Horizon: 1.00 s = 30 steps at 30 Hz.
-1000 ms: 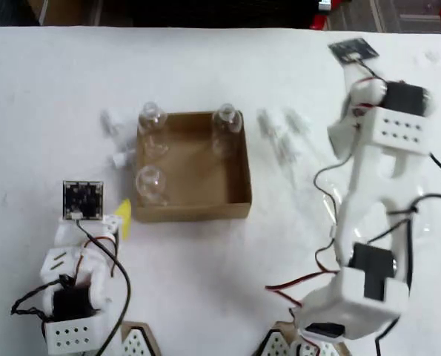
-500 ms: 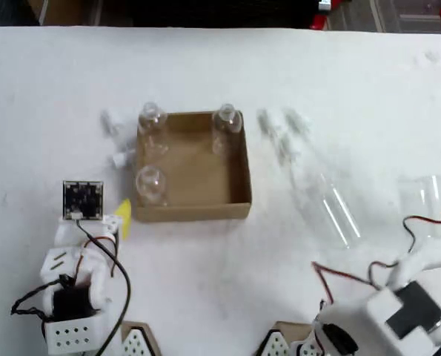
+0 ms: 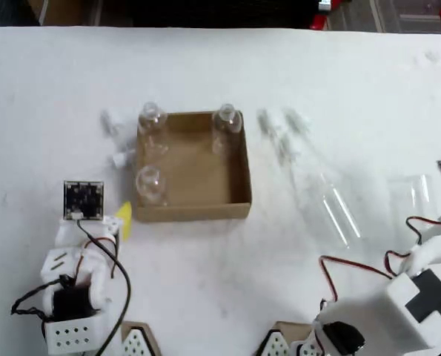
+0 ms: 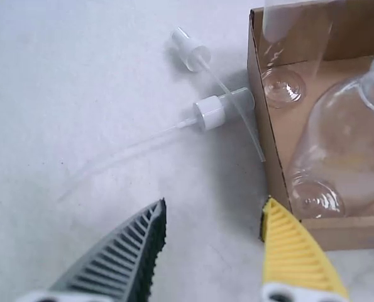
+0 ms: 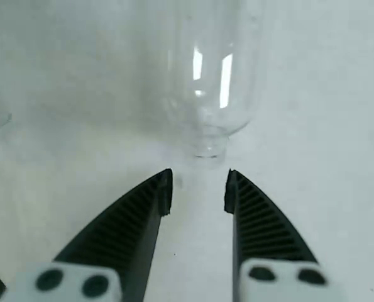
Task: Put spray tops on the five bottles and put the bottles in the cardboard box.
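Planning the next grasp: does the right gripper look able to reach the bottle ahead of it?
Probably yes: the right gripper is open, the bottle points its neck at the gap, and nothing lies between.

Open brown cardboard box [image 3: 194, 210] sits left of centre, with three clear plastic bottles [image 3: 149, 182] standing upright inside, uncapped. Two more clear bottles [image 3: 333, 209] lie flat to its right. Loose white spray tops [image 3: 281, 137] lie on both sides.

We see a white tabletop [image 3: 205, 67] carrying a cardboard box [image 3: 194, 211]. Two spray tops [image 3: 121, 158] lie just beside its left wall and further spray tops [image 3: 283, 142] near its right. Farther right, a clear bottle [image 3: 337, 211] and a second bottle [image 3: 420, 194] lie on their sides.
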Available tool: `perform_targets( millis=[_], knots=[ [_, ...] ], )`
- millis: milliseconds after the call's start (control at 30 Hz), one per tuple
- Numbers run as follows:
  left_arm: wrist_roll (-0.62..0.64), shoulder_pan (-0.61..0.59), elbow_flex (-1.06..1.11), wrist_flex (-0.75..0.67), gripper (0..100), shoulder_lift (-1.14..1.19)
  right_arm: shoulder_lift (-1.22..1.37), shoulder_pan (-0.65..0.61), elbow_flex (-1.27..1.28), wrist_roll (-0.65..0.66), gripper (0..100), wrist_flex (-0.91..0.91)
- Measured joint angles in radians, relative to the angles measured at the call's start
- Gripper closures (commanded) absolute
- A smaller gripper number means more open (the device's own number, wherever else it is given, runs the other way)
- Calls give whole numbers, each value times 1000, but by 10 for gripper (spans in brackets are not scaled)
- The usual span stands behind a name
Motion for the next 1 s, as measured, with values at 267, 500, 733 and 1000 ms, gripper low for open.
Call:
perform_targets(
  millis=[267, 500, 733, 1000],
  knots=[
    [0, 0, 0, 0, 767, 0, 72, -20, 3, -72, 882, -109],
    [0, 0, 0, 0, 767, 0, 104, -35, 3, -84, 883, -141],
    [0, 0, 0, 0, 767, 0, 104, -37, 3, -84, 880, -146],
    [0, 0, 0, 0, 767, 0, 80, -37, 3, -84, 881, -146]
  ],
)
